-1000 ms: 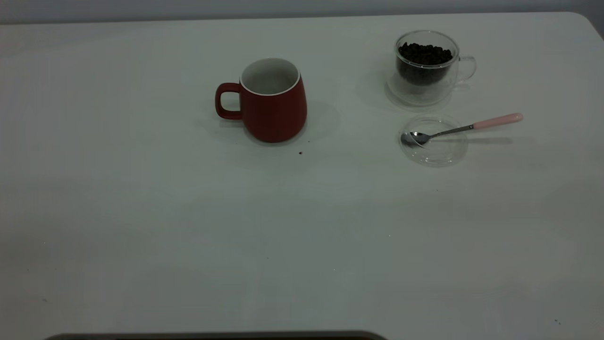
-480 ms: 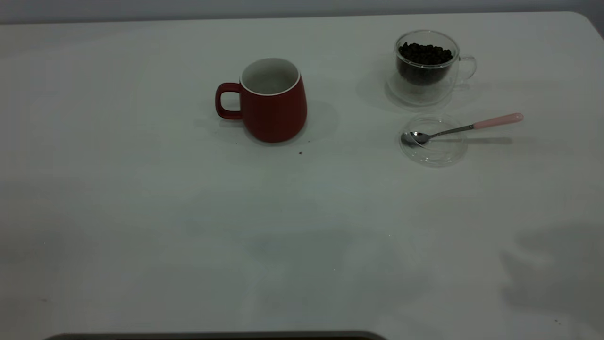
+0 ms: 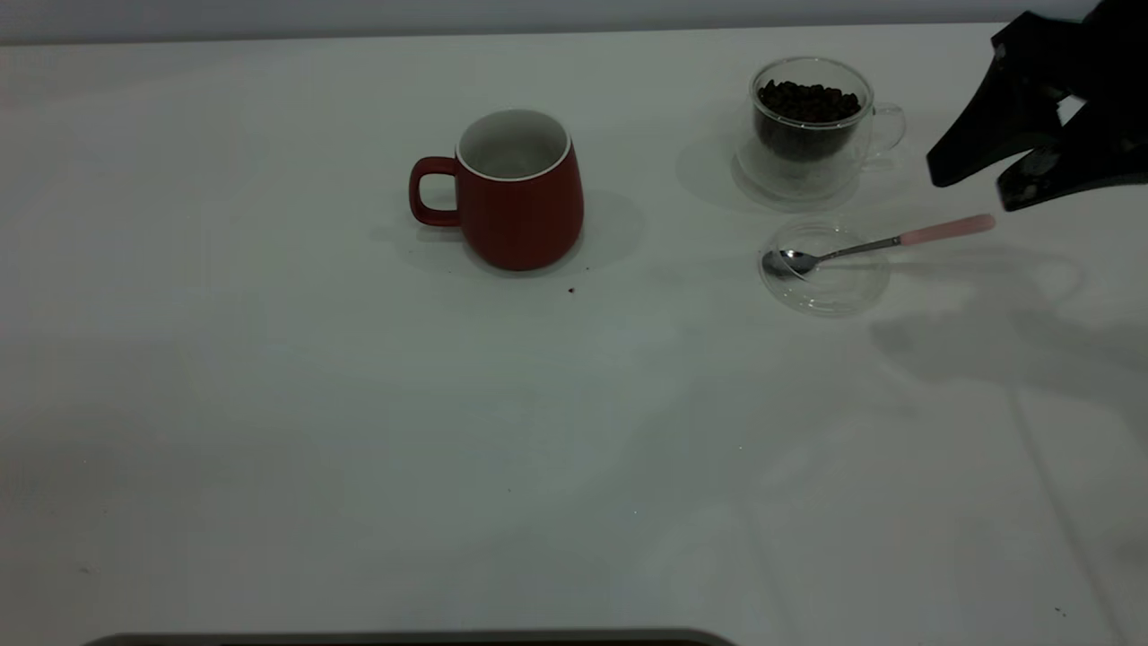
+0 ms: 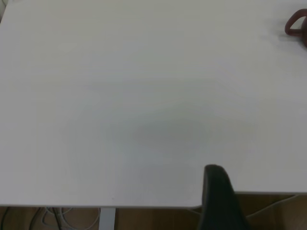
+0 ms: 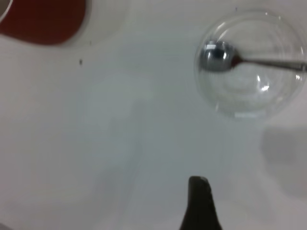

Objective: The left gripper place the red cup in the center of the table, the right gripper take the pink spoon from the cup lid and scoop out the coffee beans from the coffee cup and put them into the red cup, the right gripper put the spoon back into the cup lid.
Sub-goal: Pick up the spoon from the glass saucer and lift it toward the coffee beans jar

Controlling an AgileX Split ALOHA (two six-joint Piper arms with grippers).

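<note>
The near half of the table (image 3: 359, 467) carries only a few dark specks. Further back, the cup lid (image 3: 825, 267) lies flat at the right side. The pink spoon (image 3: 874, 242) rests with its bowl inside the cup lid; its stem crosses the rim and the pink handle end extends to the right, beyond the lid. Left of the lid, near the table centre, the red cup (image 3: 520, 190) stands upright, handle pointing left; no contents are visible inside. One dark speck lies just in front of its base. Behind the lid, near the far right, the coffee cup (image 3: 812, 126) stands upright, its handle to the right, holding the coffee beans (image 3: 807, 103).

The right gripper (image 3: 973, 184) hangs at the right edge, above the table and just above the spoon's handle end, touching nothing. Its two fingers are spread apart and hold nothing.

The left gripper (image 4: 218, 201) is outside the exterior view. Its wrist view shows one dark finger over the table's edge, well apart from the red cup's handle; whether the fingers are spread or closed cannot be determined.
</note>
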